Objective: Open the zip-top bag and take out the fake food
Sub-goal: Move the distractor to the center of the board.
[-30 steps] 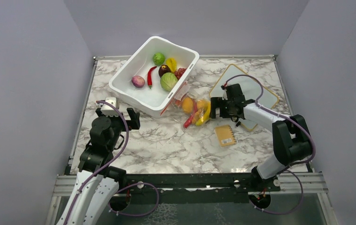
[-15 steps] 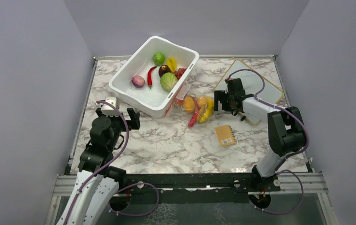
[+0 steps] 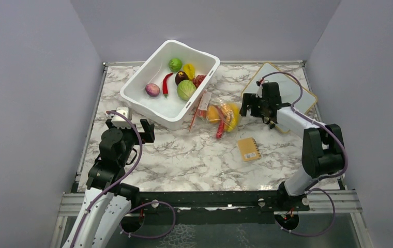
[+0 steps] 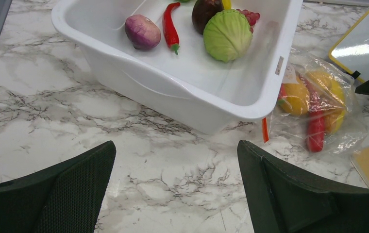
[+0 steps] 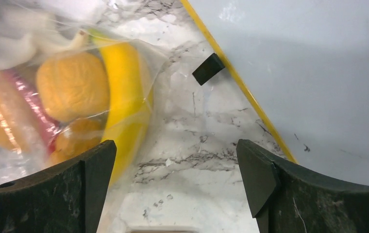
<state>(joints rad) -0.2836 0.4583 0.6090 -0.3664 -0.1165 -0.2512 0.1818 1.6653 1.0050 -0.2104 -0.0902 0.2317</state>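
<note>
The zip-top bag [image 3: 222, 115] lies flat on the marble just right of the white tub, its orange-red zip strip [image 3: 198, 110] on the tub side. Inside it is fake food: a yellow banana [image 5: 124, 97], round orange fruits [image 5: 73, 85] and a red piece [image 4: 315, 132]. My right gripper [image 3: 245, 106] hovers open at the bag's right end, the banana beside its left finger [image 5: 71, 189], with nothing between the jaws. My left gripper [image 3: 144, 131] hangs open over bare marble near the tub's front, well apart from the bag [image 4: 318, 109].
The white tub [image 3: 132, 95] holds a green cabbage [image 4: 227, 35], a purple onion [image 4: 142, 31], a red chili and other pieces. A yellow-framed whiteboard [image 3: 293, 98] lies at the back right, a small black block [image 5: 208, 68] by its edge. A small tan pad [image 3: 248, 149] lies below the bag.
The right gripper has moved back and to the right, staying open. The bag has slid a little right, away from the tub. The left arm has not moved.
</note>
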